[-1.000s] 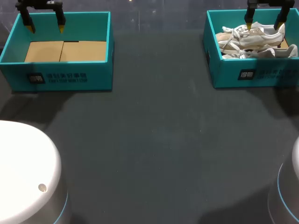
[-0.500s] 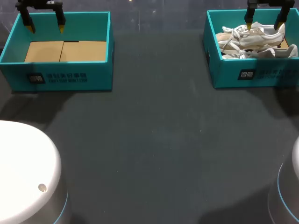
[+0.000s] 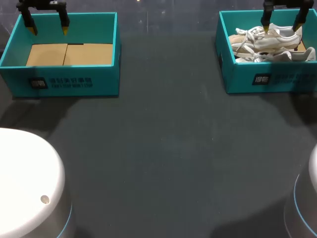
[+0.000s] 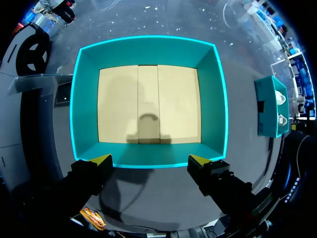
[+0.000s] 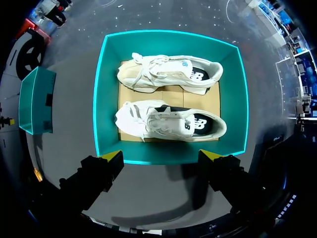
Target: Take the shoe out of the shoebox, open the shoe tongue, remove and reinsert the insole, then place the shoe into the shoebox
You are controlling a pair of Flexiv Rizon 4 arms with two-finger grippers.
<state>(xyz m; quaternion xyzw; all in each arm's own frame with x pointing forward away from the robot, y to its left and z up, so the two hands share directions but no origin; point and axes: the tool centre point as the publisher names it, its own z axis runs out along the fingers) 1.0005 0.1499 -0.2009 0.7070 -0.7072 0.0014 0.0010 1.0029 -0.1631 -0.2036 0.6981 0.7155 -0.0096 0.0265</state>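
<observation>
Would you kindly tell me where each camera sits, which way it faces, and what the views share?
Head view: fixed above and behind, looking down on the table; left gripper and right gripper show at the far corners.
Left wrist view: on the left wrist, looking down into the empty box past its own open gripper.
Right wrist view: on the right wrist, looking down on two shoes in the shoebox.
Shared: all three show both boxes.

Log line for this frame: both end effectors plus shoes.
stage: pre-grasp | left end effector: open, above empty shoebox | right end effector: open, above shoebox with both shoes inside
</observation>
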